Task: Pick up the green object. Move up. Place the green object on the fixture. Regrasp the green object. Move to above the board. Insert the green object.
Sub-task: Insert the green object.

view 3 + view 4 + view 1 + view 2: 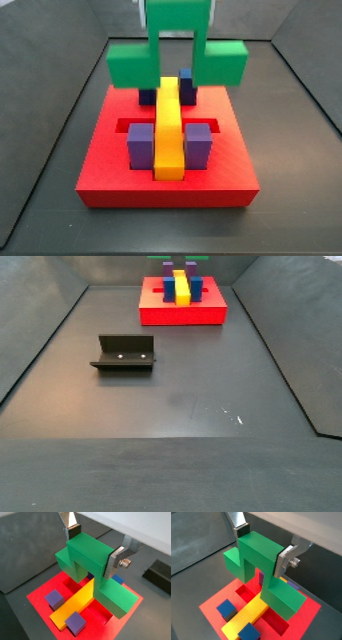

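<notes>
Your claw (93,546) is clamped on the green object (93,569), silver fingers (119,558) pressed against both sides of its raised middle in both wrist views. You're holding it above the board (167,180), the red slab at the far end of the tabletop (174,396). In a side view its two green arms hang above the board, on either side of the yellow bar (168,125), with purple blocks (140,143) flanking that bar. The fixture (124,354) sits empty, well apart from the board, nearer mid-tabletop.
</notes>
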You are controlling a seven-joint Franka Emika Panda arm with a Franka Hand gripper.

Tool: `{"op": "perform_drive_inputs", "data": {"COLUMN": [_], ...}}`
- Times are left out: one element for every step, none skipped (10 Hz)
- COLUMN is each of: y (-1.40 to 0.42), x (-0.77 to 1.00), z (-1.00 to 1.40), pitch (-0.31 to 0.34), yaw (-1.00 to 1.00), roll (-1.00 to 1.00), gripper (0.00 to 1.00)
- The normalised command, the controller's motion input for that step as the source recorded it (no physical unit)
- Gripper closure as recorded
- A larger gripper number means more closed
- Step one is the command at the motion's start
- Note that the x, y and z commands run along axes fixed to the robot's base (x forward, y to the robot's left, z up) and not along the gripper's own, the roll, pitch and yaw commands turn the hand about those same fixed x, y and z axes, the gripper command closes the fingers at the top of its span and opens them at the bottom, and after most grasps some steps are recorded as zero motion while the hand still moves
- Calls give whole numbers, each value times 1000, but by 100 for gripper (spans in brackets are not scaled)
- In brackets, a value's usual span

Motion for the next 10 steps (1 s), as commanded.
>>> {"op": "perform_drive_inputs", "data": {"y": [51, 43, 31, 40, 9, 0, 46, 46, 86, 97], "x": [0, 0, 0, 0, 0, 0, -34, -43, -91, -109], "z": [-411, -420, -449, -443, -383, -140, 0, -51, -89, -134], "pitch": [-106, -114, -140, -130, -124, -54, 0, 0, 0, 0], "yaw": [0, 0, 0, 0, 0, 0, 0, 0, 0, 0], "roll": [-163, -166, -180, -174, -141, -14, 0, 0, 0, 0], "gripper": [100, 100, 100, 100, 100, 100, 100, 100, 100, 100]}}
